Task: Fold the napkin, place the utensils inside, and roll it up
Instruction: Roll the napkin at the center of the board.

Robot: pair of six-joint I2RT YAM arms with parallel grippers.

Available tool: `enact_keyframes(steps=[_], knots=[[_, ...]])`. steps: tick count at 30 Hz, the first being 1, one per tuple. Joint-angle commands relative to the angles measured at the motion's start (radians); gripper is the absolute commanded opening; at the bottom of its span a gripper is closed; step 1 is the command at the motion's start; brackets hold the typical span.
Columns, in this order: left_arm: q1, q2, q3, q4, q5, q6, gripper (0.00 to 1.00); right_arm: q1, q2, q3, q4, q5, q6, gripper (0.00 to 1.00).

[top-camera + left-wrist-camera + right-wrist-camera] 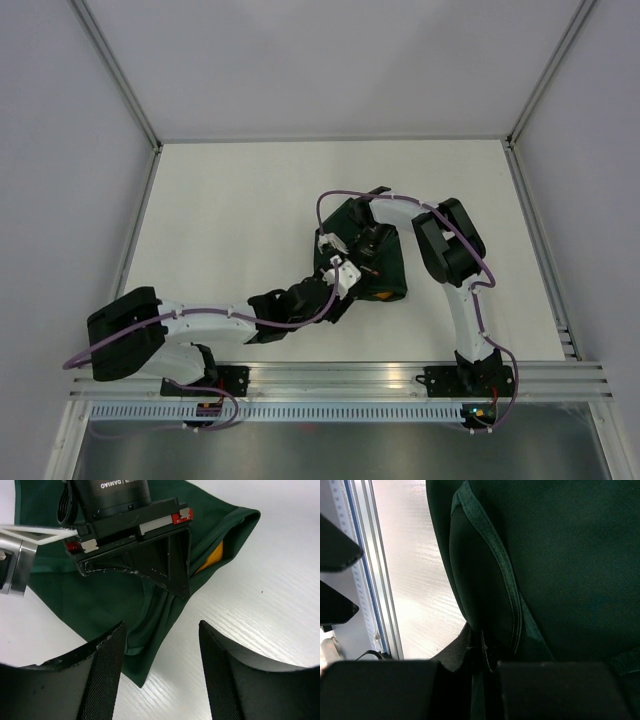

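Note:
The dark green napkin (392, 262) lies folded and bunched right of the table's middle. In the left wrist view (100, 595) its near corner points at me, and an orange utensil (212, 560) shows inside the open fold at its right end. An orange sliver also shows at the napkin's near edge in the top view (384, 297). My right gripper (352, 256) is shut on a hemmed fold of the napkin (485, 570) and pinches it from above (177, 587). My left gripper (160, 665) is open and empty, raised over the table just in front of the napkin's near corner (338, 285).
The white table (230, 220) is walled by white panels with metal posts. An aluminium rail (340, 385) with the arm bases runs along the near edge and also shows in the right wrist view (370, 580).

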Motion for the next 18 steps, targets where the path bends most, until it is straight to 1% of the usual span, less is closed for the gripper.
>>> enact_keyframes(steps=[1, 3, 9, 13, 18], knots=[[-0.009, -0.024, -0.110, 0.363, 0.066, 0.257, 0.66, -0.006, 0.031, -0.018, 0.056, 0.030, -0.035, 0.01], [-0.009, -0.018, -0.129, 0.413, 0.086, 0.336, 0.68, -0.006, 0.031, -0.023, 0.065, 0.032, -0.030, 0.01], [-0.009, 0.075, -0.071, 0.350, 0.152, 0.439, 0.69, -0.011, 0.036, -0.027, 0.071, 0.033, -0.027, 0.00], [-0.008, 0.158, -0.025, 0.321, 0.180, 0.507, 0.70, -0.015, 0.037, -0.029, 0.068, 0.033, -0.028, 0.00], [-0.003, 0.218, 0.008, 0.297, 0.195, 0.571, 0.71, -0.020, 0.039, -0.021, 0.051, 0.033, -0.038, 0.00]])
